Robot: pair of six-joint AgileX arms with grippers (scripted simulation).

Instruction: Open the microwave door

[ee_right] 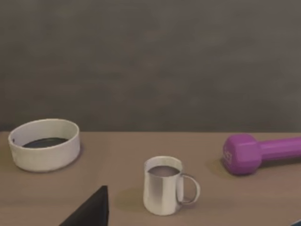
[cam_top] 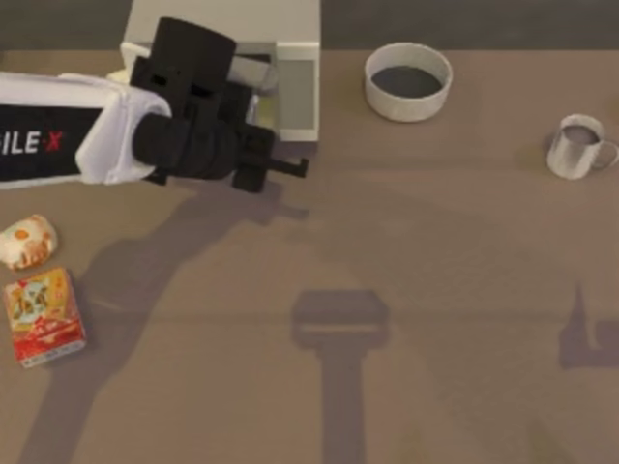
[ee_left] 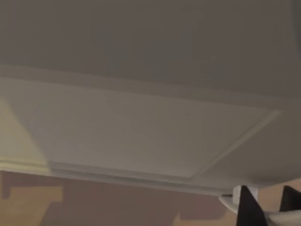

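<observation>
One microwave (cam_top: 261, 58) sits at the table's far left, and your left gripper (cam_top: 280, 166) hangs at its front. Just beyond the fingertips (ee_left: 249, 209) the microwave door (ee_left: 141, 136) looks pale grey with a framed window, and its white handle (ee_left: 244, 200) lies clamped between them. The right arm is parked.

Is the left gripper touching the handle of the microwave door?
Touching. In the left wrist view the left gripper has its dark fingers on either side of the white handle at the edge of the microwave door, with no gap visible.
</observation>
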